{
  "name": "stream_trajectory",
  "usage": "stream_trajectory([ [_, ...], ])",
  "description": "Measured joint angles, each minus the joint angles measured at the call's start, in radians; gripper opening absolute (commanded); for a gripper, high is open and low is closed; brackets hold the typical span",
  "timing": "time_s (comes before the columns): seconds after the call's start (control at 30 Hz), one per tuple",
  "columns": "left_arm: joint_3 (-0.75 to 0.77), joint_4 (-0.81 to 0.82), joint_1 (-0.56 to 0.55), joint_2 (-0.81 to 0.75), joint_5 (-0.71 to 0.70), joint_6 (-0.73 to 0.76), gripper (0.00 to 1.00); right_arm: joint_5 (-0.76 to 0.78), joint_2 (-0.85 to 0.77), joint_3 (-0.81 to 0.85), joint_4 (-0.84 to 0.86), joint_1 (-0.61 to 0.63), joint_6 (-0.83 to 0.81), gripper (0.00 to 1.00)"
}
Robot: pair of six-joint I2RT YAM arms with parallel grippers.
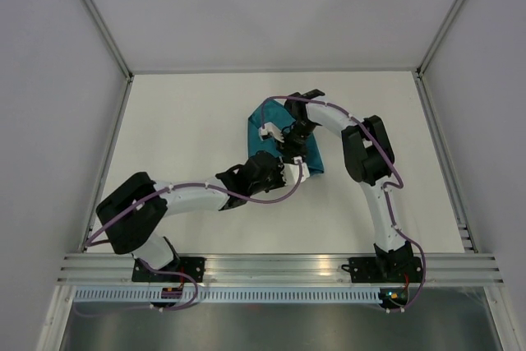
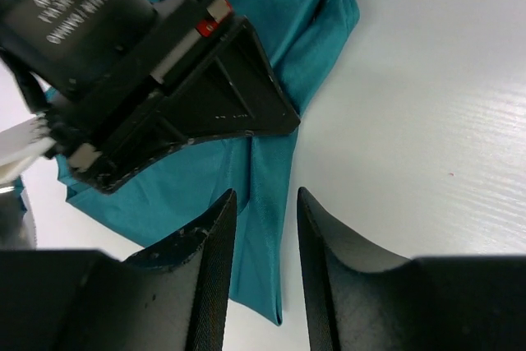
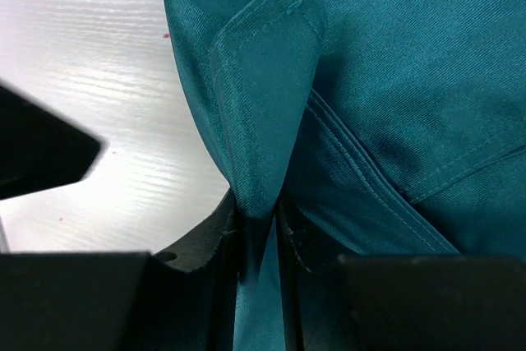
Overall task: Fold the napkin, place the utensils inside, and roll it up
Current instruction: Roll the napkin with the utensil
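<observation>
Napkin: teal napkin (image 1: 279, 133) lies rumpled on the white counter (image 1: 189, 121), mid-counter and a little right of centre, partly under both arms.
Right end effector: right end effector (image 3: 259, 223) is pinched on a hemmed fold of the napkin; the cloth rises as a pleat from between its pads.
Left end effector: left end effector (image 2: 265, 236) is spread, with a narrow gap; the napkin's edge lies below that gap, and nothing is gripped.
Step in hand: by my reading, the fold, with the right arm carrying a corner across while the left one lets go or re-places.
Doing it well: keep the right pinch firm and draw the corner low and flat, so the hem lands on the opposite edge without bunching. The left one should clear the right arm's body, which looms just ahead of it, before it takes a fresh hold.
Risk: soft cloth may drag and slide rather than fold.
Utensils: none in view.
Surface: smooth, pale, faintly grained; bare around the cloth.
Room: plain white walls enclose the counter on three sides, with metal rails at the edges.
</observation>
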Motion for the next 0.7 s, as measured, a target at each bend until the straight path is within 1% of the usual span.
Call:
stream_trajectory([
  [0.3, 0.026, 0.039, 0.000, 0.132, 0.023, 0.045, 0.45, -0.023, 0.026, 0.005, -0.117, -0.015, -0.005, 0.11],
  [0.53, 0.086, 0.061, 0.005, 0.187, 0.073, 0.058, 0.46, -0.022, 0.050, 0.004, -0.175, -0.020, -0.003, 0.10],
  [0.7, 0.090, 0.063, 0.011, 0.196, 0.101, 0.058, 0.46, -0.023, 0.058, 0.004, -0.200, -0.021, 0.002, 0.10],
])
